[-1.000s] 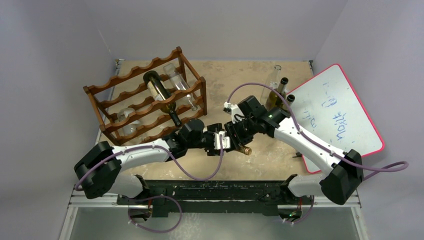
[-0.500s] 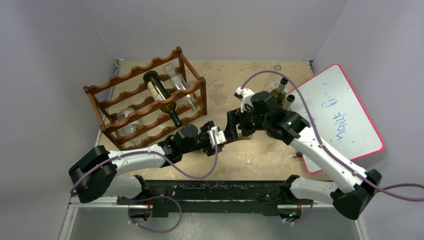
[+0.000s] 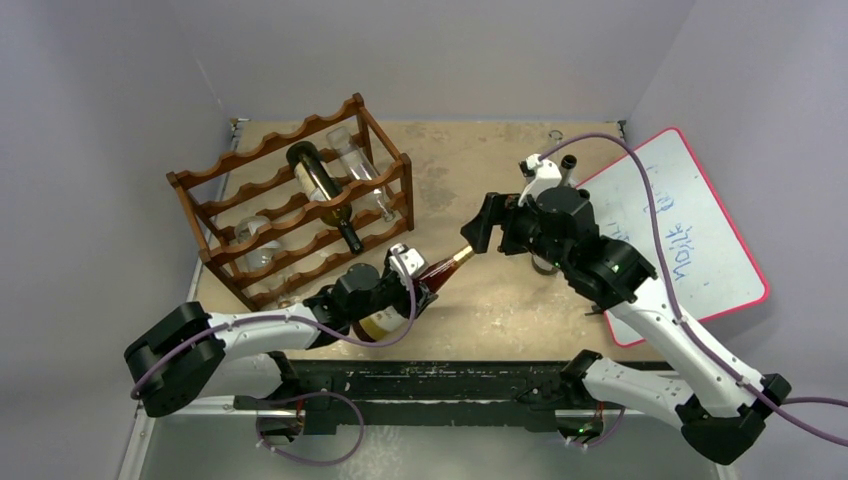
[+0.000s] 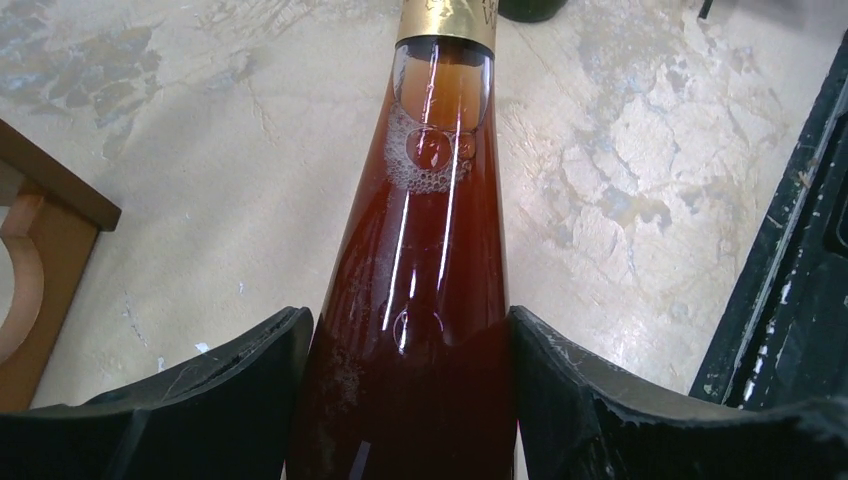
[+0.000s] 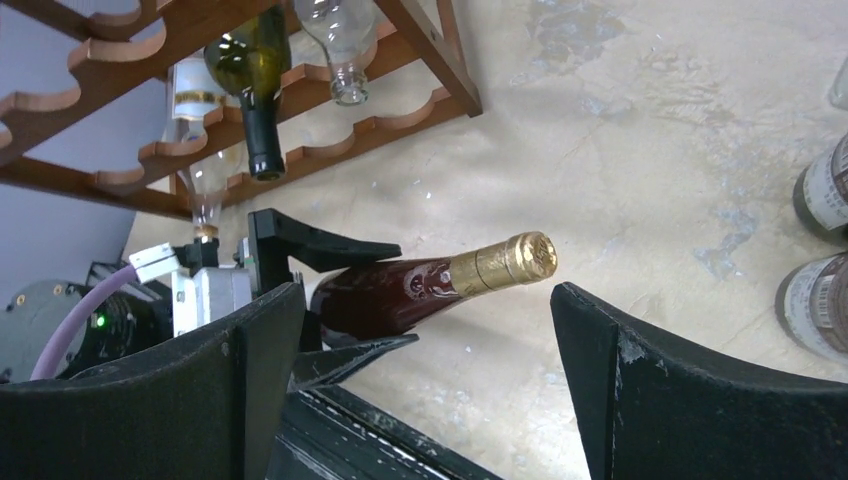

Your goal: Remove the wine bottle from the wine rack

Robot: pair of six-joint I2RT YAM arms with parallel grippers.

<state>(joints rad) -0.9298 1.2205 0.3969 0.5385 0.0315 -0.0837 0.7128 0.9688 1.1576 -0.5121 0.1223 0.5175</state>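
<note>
A wine bottle [image 3: 432,268] of reddish liquid with a gold foil neck is off the wine rack [image 3: 290,200], tilted over the table with its neck toward the back right. My left gripper [image 3: 405,292] is shut on its body; in the left wrist view both black fingers [image 4: 250,390] press the glass of the wine bottle [image 4: 440,230]. My right gripper [image 3: 482,225] hangs open just beyond the gold cap, touching nothing. In the right wrist view the wine bottle [image 5: 420,285] lies between and beyond the wide jaws of the right gripper [image 5: 428,298].
The wine rack [image 5: 300,150] holds a dark green bottle [image 3: 318,180] and clear bottles [image 3: 360,165]. More bottles [image 3: 568,165] stand at the back right, close behind the right arm. A pink-edged whiteboard [image 3: 690,230] leans at the right. A black rail [image 3: 430,375] runs along the near edge.
My right gripper opened, let go of the bottle's neck and drew away toward the back right. My left arm turned the bottle nearly in place, swinging its neck toward the back.
</note>
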